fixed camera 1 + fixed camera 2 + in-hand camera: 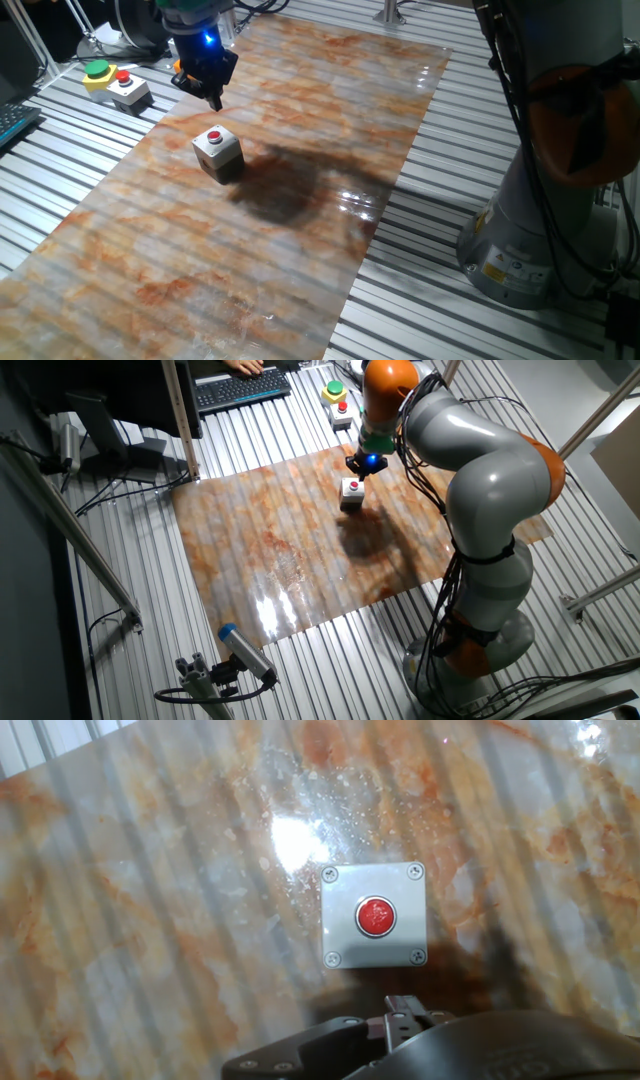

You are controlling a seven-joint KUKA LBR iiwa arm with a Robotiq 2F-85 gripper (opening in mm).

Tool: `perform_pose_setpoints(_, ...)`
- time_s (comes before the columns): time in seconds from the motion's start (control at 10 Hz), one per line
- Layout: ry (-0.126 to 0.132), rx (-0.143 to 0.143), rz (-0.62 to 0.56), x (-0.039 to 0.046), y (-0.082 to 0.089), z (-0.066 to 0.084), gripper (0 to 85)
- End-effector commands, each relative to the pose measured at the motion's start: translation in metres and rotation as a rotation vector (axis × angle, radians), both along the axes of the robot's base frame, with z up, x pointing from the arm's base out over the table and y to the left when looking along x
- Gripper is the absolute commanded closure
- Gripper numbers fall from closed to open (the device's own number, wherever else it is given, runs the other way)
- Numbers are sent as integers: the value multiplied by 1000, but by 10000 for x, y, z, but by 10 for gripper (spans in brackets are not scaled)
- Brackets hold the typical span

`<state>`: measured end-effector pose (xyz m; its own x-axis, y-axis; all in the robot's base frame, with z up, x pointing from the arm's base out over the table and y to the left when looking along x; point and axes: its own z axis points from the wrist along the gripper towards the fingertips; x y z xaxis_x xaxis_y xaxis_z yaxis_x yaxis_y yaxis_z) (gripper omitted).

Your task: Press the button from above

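The button (pixel 215 137) is small, round and red and caps a little grey-white box (pixel 221 160) on the marbled sheet. My gripper (pixel 213 96) hangs above and a little behind the box, not touching it. In the other fixed view the gripper (pixel 360 466) is just above the button (pixel 352 486). The hand view looks straight down on the red button (pixel 376 917) in the middle of its square lid with four corner screws. Dark parts of my hand (pixel 405 1012) show at the bottom edge. No view shows a gap or contact between the fingertips.
The marbled sheet (pixel 300 120) lies on a slatted metal table (pixel 450 180). A yellow box with a green button (pixel 97 72) and a grey box with a red button (pixel 127 88) stand at the far left. My arm's base (pixel 540 220) stands at the right. A keyboard (pixel 240 388) lies at the back.
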<state>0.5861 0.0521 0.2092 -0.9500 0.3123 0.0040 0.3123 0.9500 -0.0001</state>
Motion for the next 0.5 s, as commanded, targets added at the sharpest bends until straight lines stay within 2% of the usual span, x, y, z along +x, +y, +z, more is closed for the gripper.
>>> perform_pose_setpoints(0.0, 2, 5, -1, 0, 2, 1, 850)
perform_pose_setpoints(0.4, 5, 6, -1, 0, 4, 3, 850)
